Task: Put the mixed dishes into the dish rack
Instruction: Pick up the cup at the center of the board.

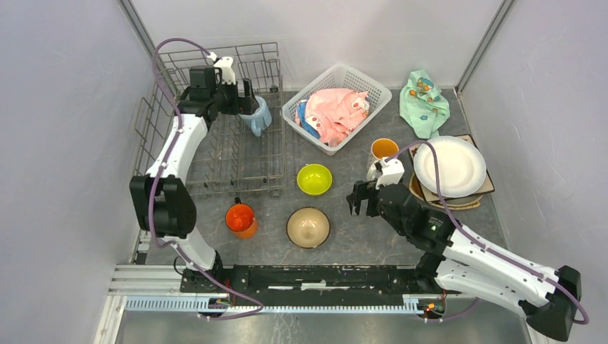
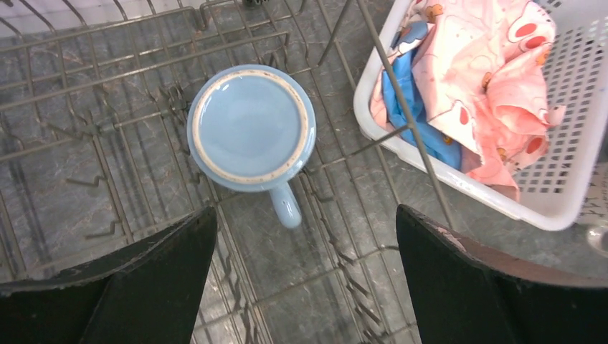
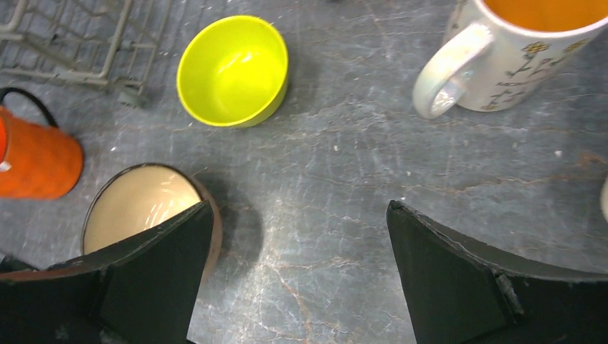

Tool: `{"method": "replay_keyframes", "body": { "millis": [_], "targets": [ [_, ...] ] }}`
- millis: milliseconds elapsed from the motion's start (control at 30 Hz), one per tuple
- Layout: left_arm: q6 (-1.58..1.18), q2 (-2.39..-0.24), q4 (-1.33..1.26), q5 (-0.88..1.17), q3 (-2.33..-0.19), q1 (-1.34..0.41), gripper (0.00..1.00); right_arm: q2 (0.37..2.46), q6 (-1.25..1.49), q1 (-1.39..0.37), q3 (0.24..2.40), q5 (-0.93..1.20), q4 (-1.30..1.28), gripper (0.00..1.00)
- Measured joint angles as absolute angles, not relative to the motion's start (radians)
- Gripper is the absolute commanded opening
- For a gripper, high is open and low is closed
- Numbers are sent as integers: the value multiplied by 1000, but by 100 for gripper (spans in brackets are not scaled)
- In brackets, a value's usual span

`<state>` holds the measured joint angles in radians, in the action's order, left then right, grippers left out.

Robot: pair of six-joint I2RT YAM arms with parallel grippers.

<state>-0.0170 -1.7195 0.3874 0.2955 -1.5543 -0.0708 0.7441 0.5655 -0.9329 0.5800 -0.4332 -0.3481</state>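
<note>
Left gripper: your left gripper [image 2: 305, 213] hangs over the dish rack [image 1: 236, 154]; its jaws are spread wide with nothing between them
Light-blue mug: the light-blue mug [image 2: 251, 125] stands mouth down on the rack floor just beyond the fingertips, touching neither; its handle points back toward the gap; set among the tines, it looks likely to stay put
Beside the rack: the white basket [image 2: 459, 183] holding the pink cloth [image 2: 487, 79] sits just outside the wire wall; neither is yours to load
Right gripper: your right gripper [image 3: 300, 208] is open and empty over bare table, seemingly poised to pick a dish
Within its reach: the tan bowl [image 3: 136, 204] lies partly under one finger; the lime-green bowl [image 3: 231, 68] and the white patterned mug [image 3: 523, 57] lie ahead; the orange mug [image 3: 36, 161] stands near the rack's corner
Furthest out: the white plate [image 1: 449, 166] tops a stack well apart from the rack
</note>
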Motion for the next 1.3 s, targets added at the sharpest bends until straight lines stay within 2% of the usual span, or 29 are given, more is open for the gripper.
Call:
{"method": "replay_keyframes", "body": {
  "millis": [167,467,600,667,767,833,1067,1300],
  "targets": [
    [-72,-1609,439,288,-1505,-75,100,860,568,-933,683,-517,-384,98],
    [-199,-1306,404,326,-1136,-109,100,1171,506,-871,946,-607,-420,97],
    [-213,-1208,387,331,-1024,-139,100,1291,470,-802,1056,-603,-427,83],
    [-217,-1158,360,343,-970,-150,100,1318,459,-758,1068,-601,-428,79],
    [-231,-1090,340,351,-903,-165,100,1347,449,-678,1068,-599,-430,64],
    [-238,-1062,333,348,-878,-166,100,1365,438,-645,1068,-600,-427,58],
    [-280,-982,332,262,-872,-166,100,1444,400,-565,1068,-596,-397,53],
    [-291,-949,337,211,-871,-166,100,1506,556,-445,1092,-542,-355,53]
  ]
}}
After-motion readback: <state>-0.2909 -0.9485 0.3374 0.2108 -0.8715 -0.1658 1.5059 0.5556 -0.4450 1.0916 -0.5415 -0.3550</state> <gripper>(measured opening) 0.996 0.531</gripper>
